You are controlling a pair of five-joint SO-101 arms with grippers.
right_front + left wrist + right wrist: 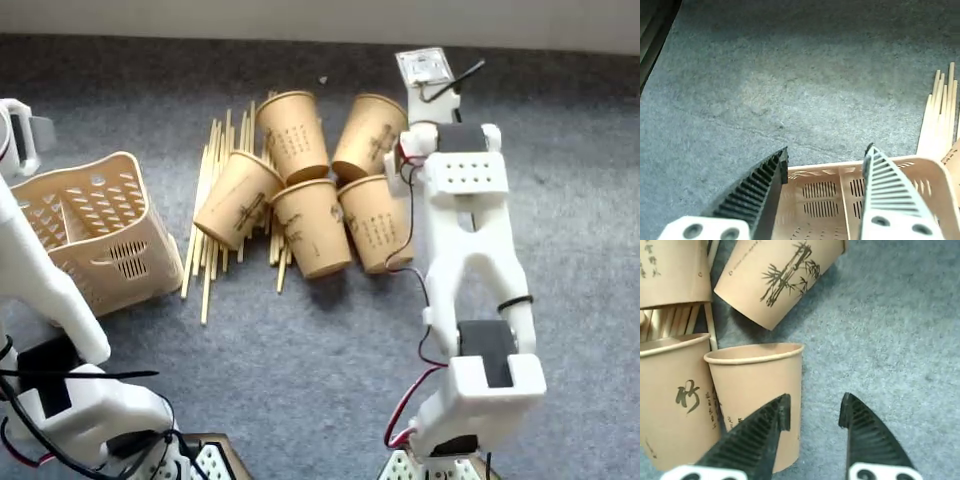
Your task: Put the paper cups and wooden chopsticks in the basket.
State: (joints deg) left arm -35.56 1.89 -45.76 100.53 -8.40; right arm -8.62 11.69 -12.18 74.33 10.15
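Several tan paper cups lie on their sides on the grey carpet, among them one (375,222) beside my right arm (465,230) and one (293,135) farther back. Wooden chopsticks (210,250) are spread beneath and left of them. The beige basket (95,230) stands at the left. My right gripper (814,407) is open and empty just above the nearest cup (757,380), one finger over its side and the other over bare carpet. Beyond it lies a bamboo-printed cup (780,275). My left gripper (826,155) hangs open and empty over the basket's rim (920,165), with chopstick ends (940,115) beside it.
The white square part with a black cable (425,65) at the back, right of the cups, is the camera mount on my right arm. Bare carpet (320,360) stretches in front of the cups, between the two arm bases. The left arm (30,260) stands beside the basket.
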